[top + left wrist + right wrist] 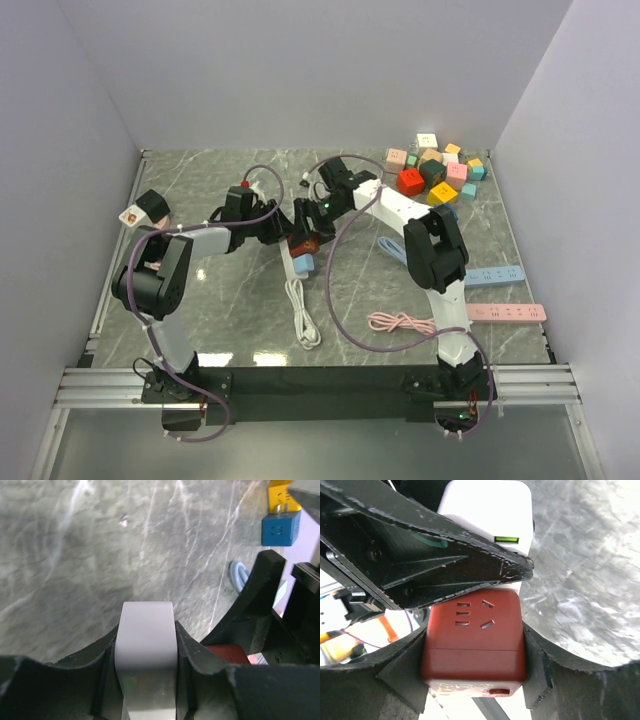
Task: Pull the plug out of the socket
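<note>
At the middle of the grey marble table [200, 300], the right gripper [475, 656] is clamped on a red cube plug [473, 630] that sits against the white socket strip [146, 672], itself pinched tight in the left gripper [147, 632].

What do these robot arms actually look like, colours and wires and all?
Both the left arm and right arm have white tube segments joined by chunky black joints. A mauve cable loops loosely beside each. The left end effector and right end effector have black, curved fingers.
</note>
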